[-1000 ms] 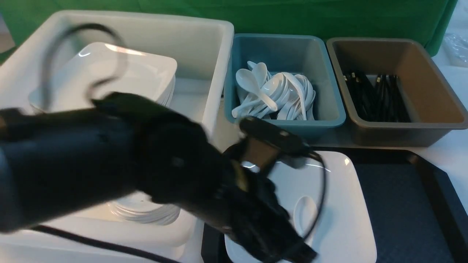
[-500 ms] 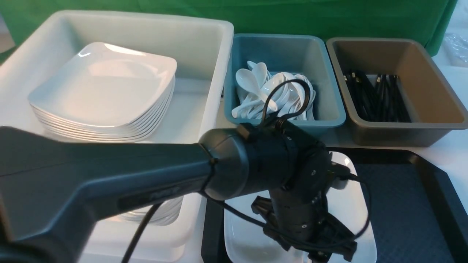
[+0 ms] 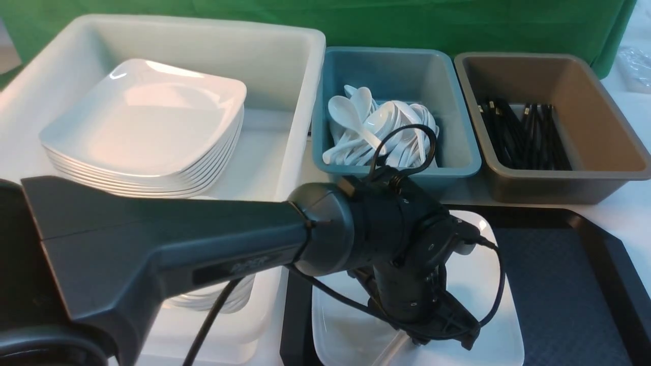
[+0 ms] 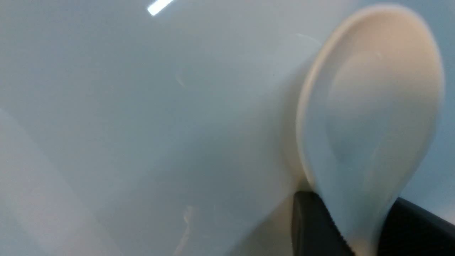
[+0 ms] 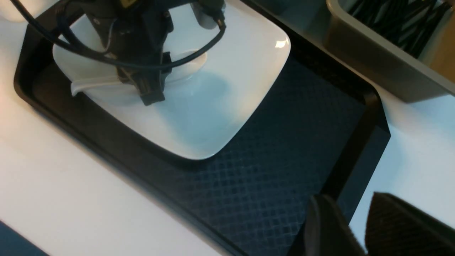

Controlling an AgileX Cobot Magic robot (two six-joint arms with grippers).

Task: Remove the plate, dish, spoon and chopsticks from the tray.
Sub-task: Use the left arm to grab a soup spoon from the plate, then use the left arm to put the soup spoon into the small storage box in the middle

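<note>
The white plate (image 3: 478,284) sits at the left end of the black tray (image 3: 559,284). The white spoon (image 5: 188,64) lies on the plate (image 5: 220,99). My left gripper (image 3: 437,338) points down onto the plate, its jaws closed on the spoon's neck (image 4: 355,227), with the spoon bowl (image 4: 369,117) sticking out in front. The handle end shows in the front view (image 3: 391,351). My right gripper (image 5: 355,227) hangs empty over the tray's right rim (image 5: 355,149), fingers partly open. No dish or chopsticks show on the tray.
A big white tub (image 3: 285,46) at the left holds a stack of plates (image 3: 142,122) and small dishes (image 3: 213,300). Behind the tray stand a teal bin of spoons (image 3: 396,127) and a brown bin of chopsticks (image 3: 524,132). My left arm (image 3: 178,244) crosses the tub.
My left arm has lowered its gripper onto the spoon. The spoon, lying free a second ago, is now between the jaws.
</note>
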